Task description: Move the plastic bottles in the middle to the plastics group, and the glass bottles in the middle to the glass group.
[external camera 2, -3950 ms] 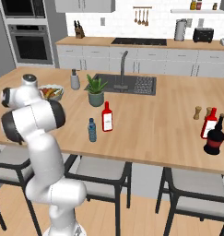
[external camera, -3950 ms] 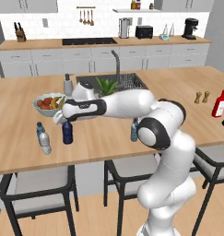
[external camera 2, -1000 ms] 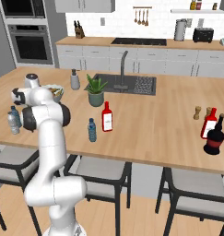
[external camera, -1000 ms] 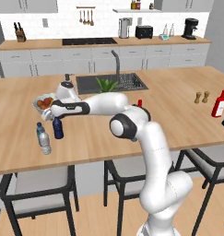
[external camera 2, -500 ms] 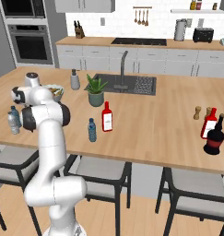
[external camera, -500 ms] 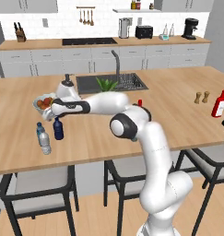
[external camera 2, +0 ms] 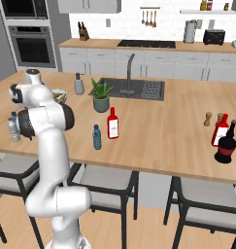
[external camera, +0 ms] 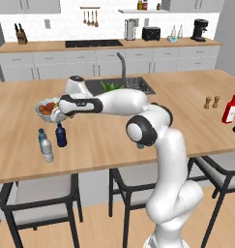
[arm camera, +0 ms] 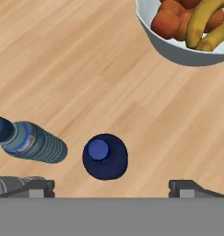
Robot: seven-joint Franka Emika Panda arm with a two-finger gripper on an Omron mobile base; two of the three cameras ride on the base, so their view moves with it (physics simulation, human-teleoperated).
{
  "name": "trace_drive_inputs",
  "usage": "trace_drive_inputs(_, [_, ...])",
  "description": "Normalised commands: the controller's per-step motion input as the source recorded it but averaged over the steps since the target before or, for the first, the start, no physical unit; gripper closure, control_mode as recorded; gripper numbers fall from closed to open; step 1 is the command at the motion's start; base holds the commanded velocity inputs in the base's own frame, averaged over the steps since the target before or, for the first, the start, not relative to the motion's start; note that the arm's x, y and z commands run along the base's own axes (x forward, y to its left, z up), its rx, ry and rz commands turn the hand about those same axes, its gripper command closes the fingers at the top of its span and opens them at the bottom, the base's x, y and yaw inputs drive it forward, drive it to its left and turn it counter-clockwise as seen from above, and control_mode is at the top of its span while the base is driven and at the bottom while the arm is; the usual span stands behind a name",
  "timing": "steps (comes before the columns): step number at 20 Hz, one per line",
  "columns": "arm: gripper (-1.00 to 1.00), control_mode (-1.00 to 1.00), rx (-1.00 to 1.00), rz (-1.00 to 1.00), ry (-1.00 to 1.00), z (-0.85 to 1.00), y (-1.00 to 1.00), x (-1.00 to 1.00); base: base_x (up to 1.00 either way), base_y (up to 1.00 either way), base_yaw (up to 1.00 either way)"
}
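My gripper (arm camera: pixel 111 186) is open and points straight down over the dark navy plastic bottle (arm camera: pixel 105 156), which stands upright on the counter between and below the fingertips (arm camera: pixel 37 186), untouched. In the left base view the gripper (external camera: pixel 60 117) hovers just above that navy bottle (external camera: pixel 61 135). Right beside it stand the plastics group: a bluish bottle with a blue cap (arm camera: pixel 32 140) (external camera: pixel 41 135) and a clear greyish one (external camera: pixel 47 150). In the middle of the counter stand a red glass bottle (external camera 2: pixel 112 124) and a pale teal bottle (external camera 2: pixel 96 137). The glass group, a red bottle (external camera 2: pixel 220 130) and a squat dark one (external camera 2: pixel 226 146), is far right.
A fruit bowl (external camera: pixel 47 107) (arm camera: pixel 187 32) sits just behind the gripper. A potted plant (external camera 2: pixel 101 96), a soap dispenser (external camera 2: pixel 79 84) and the sink (external camera 2: pixel 134 90) lie further back. Two shakers (external camera: pixel 211 102) stand near the glass group. Stools line the counter's near edge.
The jaws have gone from shut on the navy bottle to open, leaving it standing beside the two water bottles. The arm has risen off the navy bottle.
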Motion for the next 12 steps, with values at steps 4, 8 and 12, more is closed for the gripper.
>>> trace_drive_inputs(4, [-1.00,-1.00,0.00,-0.05,0.00,0.48,-0.60,-0.76,0.00,0.00,0.00])
trace_drive_inputs(8, [-1.00,-1.00,0.00,-0.10,0.00,0.23,-0.89,-0.74,0.00,0.00,0.00])
trace_drive_inputs(12, [-1.00,-1.00,0.02,-0.13,0.00,0.18,-0.95,-0.61,0.00,0.00,0.00])
